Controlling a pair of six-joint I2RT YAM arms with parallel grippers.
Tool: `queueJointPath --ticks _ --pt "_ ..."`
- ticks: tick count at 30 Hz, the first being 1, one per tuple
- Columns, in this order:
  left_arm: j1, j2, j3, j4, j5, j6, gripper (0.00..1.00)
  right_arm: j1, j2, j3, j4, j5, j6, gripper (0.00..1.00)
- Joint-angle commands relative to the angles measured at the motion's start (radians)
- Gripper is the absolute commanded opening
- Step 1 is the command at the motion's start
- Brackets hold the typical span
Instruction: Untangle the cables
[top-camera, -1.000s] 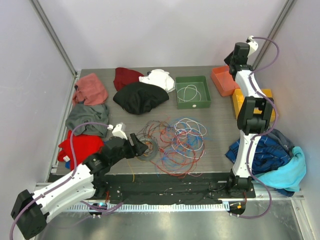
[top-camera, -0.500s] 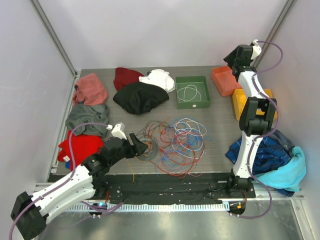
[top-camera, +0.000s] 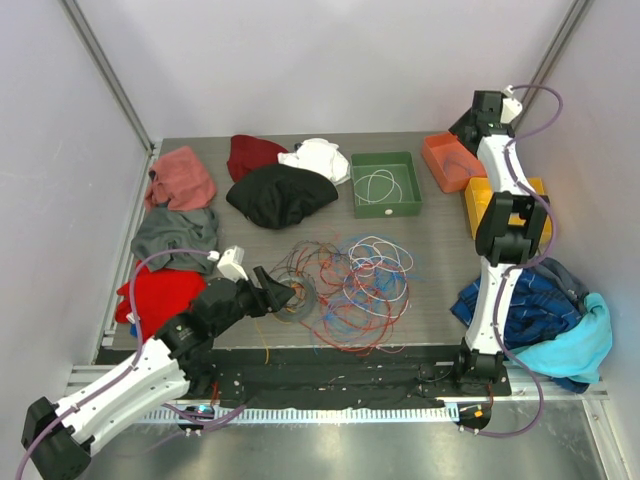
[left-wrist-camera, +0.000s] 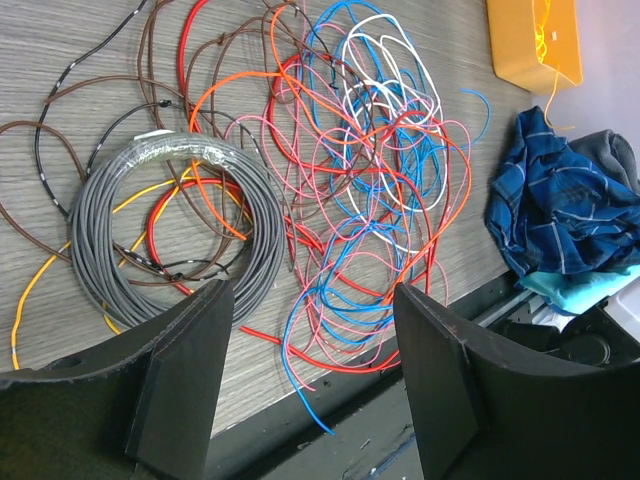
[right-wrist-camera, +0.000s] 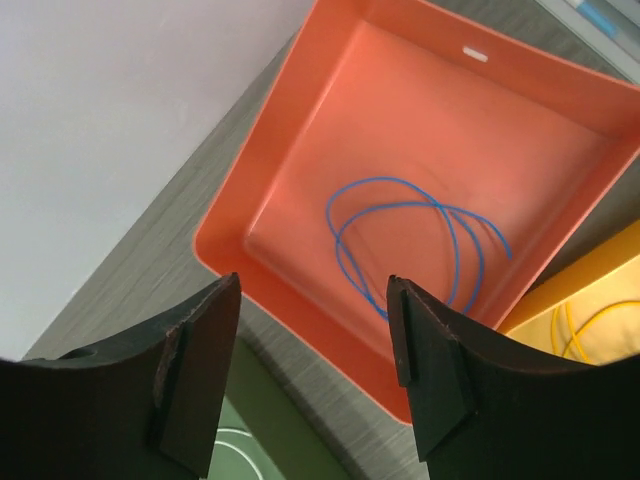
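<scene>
The left gripper (left-wrist-camera: 310, 390) is spread wide just over the cables (left-wrist-camera: 350, 190), a loose tangle of red, blue, pink, orange, white and brown loops, with a tight grey coil (left-wrist-camera: 255, 230) before one finger; the table (left-wrist-camera: 80, 40) edge shows between its fingers. The right gripper (right-wrist-camera: 310, 370), also wide, hangs above an orange tray (right-wrist-camera: 420, 120) holding one blue cable (right-wrist-camera: 410, 240)

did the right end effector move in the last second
Yes, slightly. In the top view the right end effector has shifted a little lower, over the orange bin.
</scene>
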Motion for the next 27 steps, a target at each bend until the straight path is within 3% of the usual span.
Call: queueJointPath --ticks 1,3,7,12,16,20,24,27 --pt "-0.002 0.010 -0.002 0.011 -0.005 -0.003 0.69 0.007 -0.139 -0.102 0.071 -0.015 -0.006 0.67" --pt "-0.001 0.029 -0.005 0.031 0.000 -0.002 0.69 0.044 -0.260 -0.243 0.194 -0.050 -0.011 0.66" --pt "-0.002 0.072 -0.015 0.086 0.012 -0.012 0.69 0.173 -0.415 -0.408 0.220 -0.099 -0.034 0.65" --pt "-0.004 0.112 -0.015 0.118 0.031 -0.021 0.69 0.410 -0.626 -0.812 0.309 -0.040 -0.095 0.64" --pt "-0.004 0.103 -0.024 0.120 0.031 -0.016 0.69 0.512 -0.773 -1.096 0.381 -0.056 -0.063 0.61" --pt "-0.005 0.092 -0.024 0.118 0.019 -0.009 0.69 0.570 -0.996 -1.338 0.378 0.055 -0.025 0.60" --pt "-0.005 0.110 -0.018 0.124 0.008 -0.001 0.69 0.573 -1.199 -1.459 0.317 0.178 0.000 0.62" --pt "-0.005 0.148 -0.013 0.143 0.012 0.002 0.69 0.572 -1.265 -1.486 0.251 0.214 0.004 0.62"
